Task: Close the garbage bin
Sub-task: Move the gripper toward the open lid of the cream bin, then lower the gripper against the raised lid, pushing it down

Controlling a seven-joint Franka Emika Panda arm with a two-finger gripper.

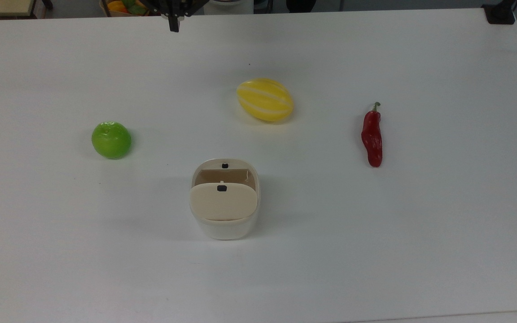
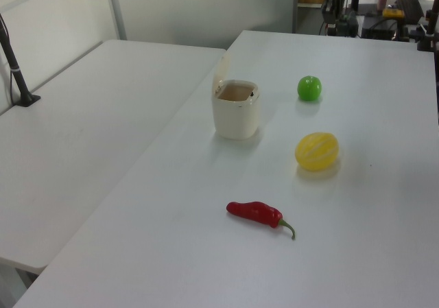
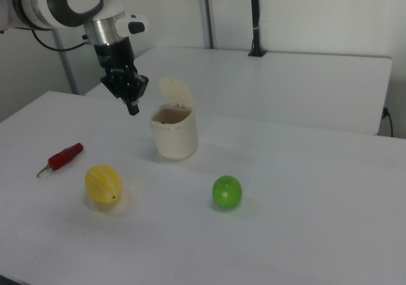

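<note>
The garbage bin is a small cream-white tub near the table's middle, with its beige lid standing up open and the inside showing. It also appears in the left view and the right view, where the lid tilts back upright. My gripper is shut on nothing at the top view's upper edge, far from the bin. In the right view the gripper hangs to the left of the bin, about level with the lid and apart from it.
A green apple, a yellow striped melon and a red chili pepper lie on the white table around the bin. A second table adjoins on the left view's left. A fruit basket sits beyond the far edge.
</note>
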